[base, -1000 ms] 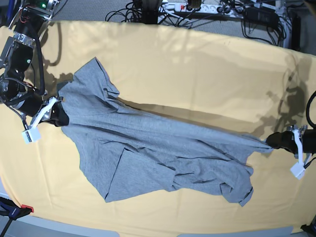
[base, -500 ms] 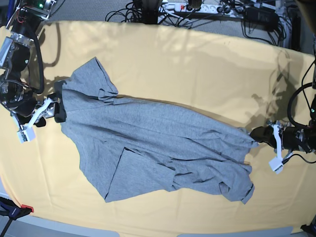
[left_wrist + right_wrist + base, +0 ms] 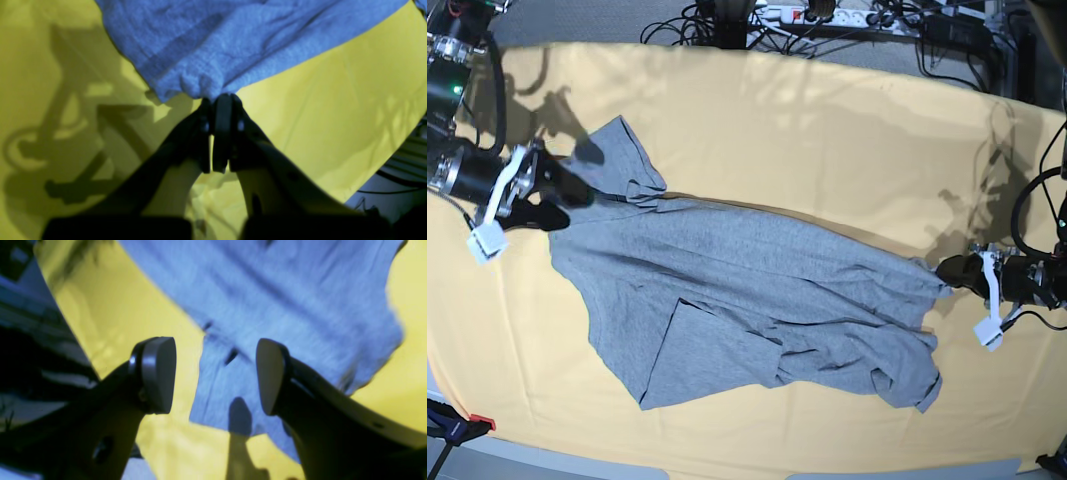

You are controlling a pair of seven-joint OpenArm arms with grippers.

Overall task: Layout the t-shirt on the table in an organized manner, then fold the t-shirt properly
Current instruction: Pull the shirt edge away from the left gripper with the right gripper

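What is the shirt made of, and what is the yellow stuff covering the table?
The t-shirt looks like soft knit cloth, maybe cotton: flecked matte grey, rumpled into floppy folds. The table wears a smooth, thin yellow-orange fabric cover, probably woven; it shows faint creases and no shine.

The left tool [image 3: 947,270] is pinched tight, arm low, while the right tool [image 3: 562,200] stands spread wide.
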